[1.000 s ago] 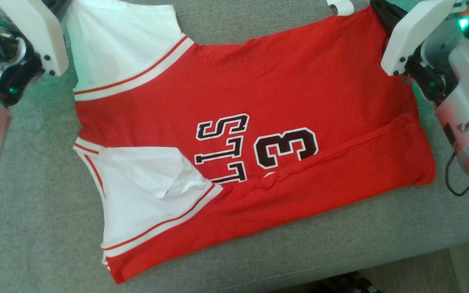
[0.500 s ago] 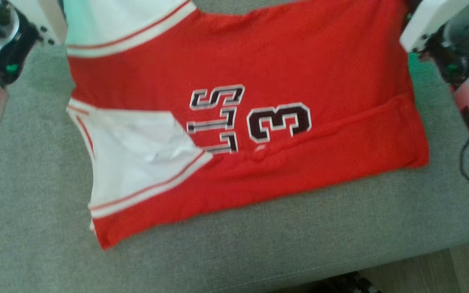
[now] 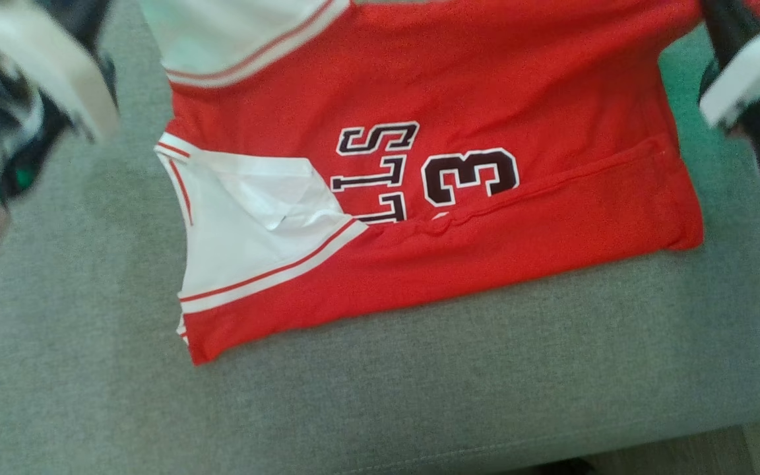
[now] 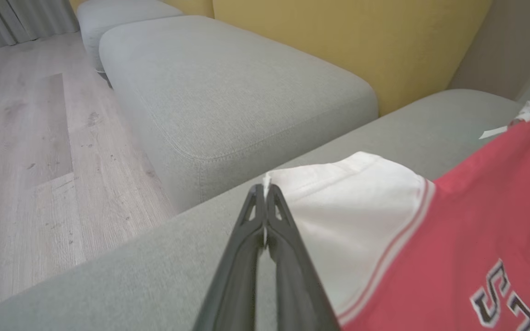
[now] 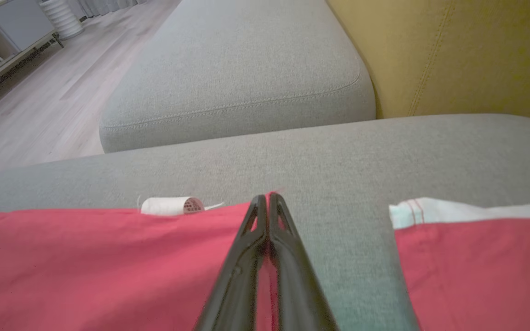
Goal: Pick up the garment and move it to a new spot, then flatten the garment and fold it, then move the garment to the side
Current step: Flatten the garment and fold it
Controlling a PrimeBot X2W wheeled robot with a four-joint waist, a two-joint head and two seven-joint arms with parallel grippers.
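The left jaws are pressed together on the tip of a white corner of the garment [image 4: 352,207]; in the left wrist view the left gripper [image 4: 265,188] pinches that corner just above the grey sofa seat [image 4: 108,280]. From the pinch the white cloth widens to a white-and-red stripe and then to the red body with dark, white-edged letters. Beyond lie a second grey cushion [image 4: 228,92], a yellow backrest [image 4: 338,46] and, at the left, a wood floor [image 4: 16,138].

In the head view the garment [image 3: 485,86] lies spread across the seat [image 3: 380,396], reaching up to the top edge. At its left a white panel [image 3: 248,237] with red piping lies creased over the red. In the middle stand the letters and a "3" [image 3: 469,176], turned sideways. A red band [image 3: 551,224] along the near edge is folded up over the body and covers part of the lettering. The near right corner lies flat on the seat.

The right jaws are shut on a red edge of the garment; in the right wrist view the right gripper [image 5: 268,197] nips the cloth where it meets bare seat. A small white tag [image 5: 168,205] sits at that edge, left of the fingers.
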